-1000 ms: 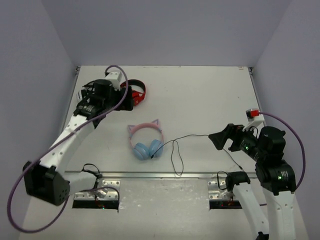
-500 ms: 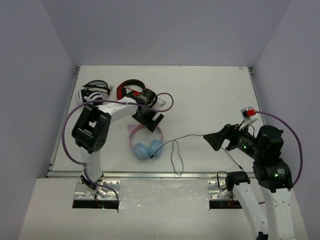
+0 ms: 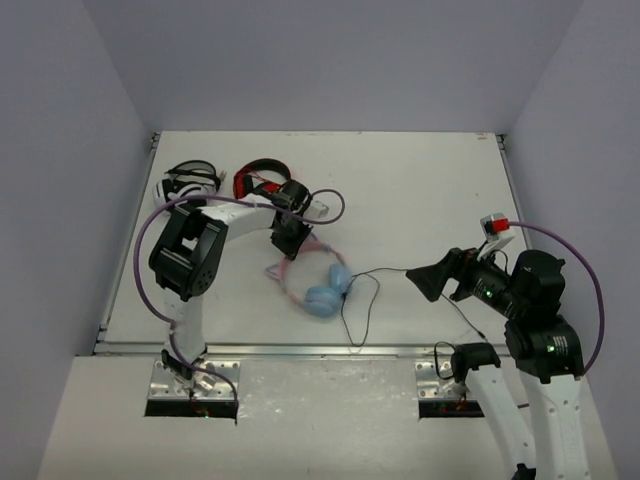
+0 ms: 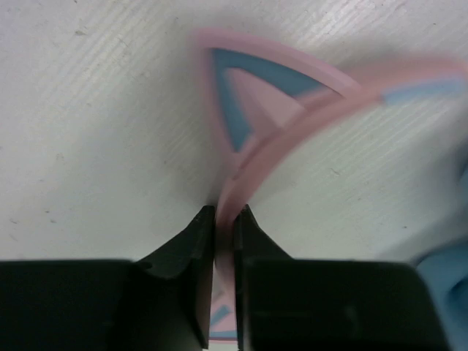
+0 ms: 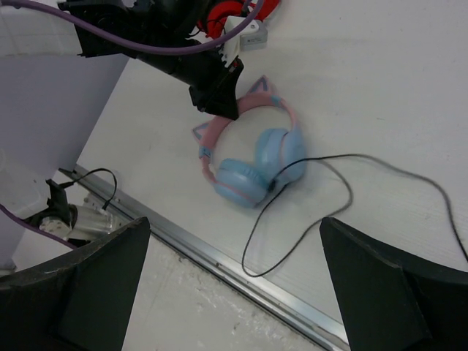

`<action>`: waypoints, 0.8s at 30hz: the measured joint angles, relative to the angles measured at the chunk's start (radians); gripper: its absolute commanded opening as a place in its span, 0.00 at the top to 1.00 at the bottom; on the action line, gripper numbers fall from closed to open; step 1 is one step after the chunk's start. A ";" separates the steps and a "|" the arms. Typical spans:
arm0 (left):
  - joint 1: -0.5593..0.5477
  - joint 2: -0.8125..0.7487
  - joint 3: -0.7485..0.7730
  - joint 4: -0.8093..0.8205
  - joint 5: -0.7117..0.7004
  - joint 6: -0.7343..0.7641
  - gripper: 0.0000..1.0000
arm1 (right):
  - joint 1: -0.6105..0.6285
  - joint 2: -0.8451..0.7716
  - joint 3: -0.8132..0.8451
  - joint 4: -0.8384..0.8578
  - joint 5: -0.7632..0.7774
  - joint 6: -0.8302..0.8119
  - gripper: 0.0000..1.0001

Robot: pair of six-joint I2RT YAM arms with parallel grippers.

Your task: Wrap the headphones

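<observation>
The headphones (image 3: 322, 297) lie on the table (image 3: 420, 190), a bit left of the middle. The left tool (image 4: 224, 213) pinches their thin pink band. The right tool (image 3: 425, 282) is wide and holds nothing. They look light, and the band seems best to hold. The cable (image 5: 349, 191) looks floppy.

Top view: headphones (image 3: 318, 285) blurred. Ear cup (image 4: 447, 287) cut by left wrist view's right edge. Red headphones (image 3: 255, 167) partly behind my left arm (image 3: 235, 213).
</observation>
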 measured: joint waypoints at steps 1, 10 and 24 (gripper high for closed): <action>0.000 -0.004 -0.009 0.005 0.009 -0.010 0.99 | 0.000 -0.001 0.000 0.000 0.000 0.000 0.01; -0.047 -0.137 -0.145 0.023 -0.106 -0.174 1.00 | 0.000 -0.053 -0.062 0.076 0.021 0.037 0.01; -0.066 -0.805 -0.100 -0.138 -0.568 -0.438 1.00 | 0.021 0.117 -0.551 0.855 -0.146 0.129 0.03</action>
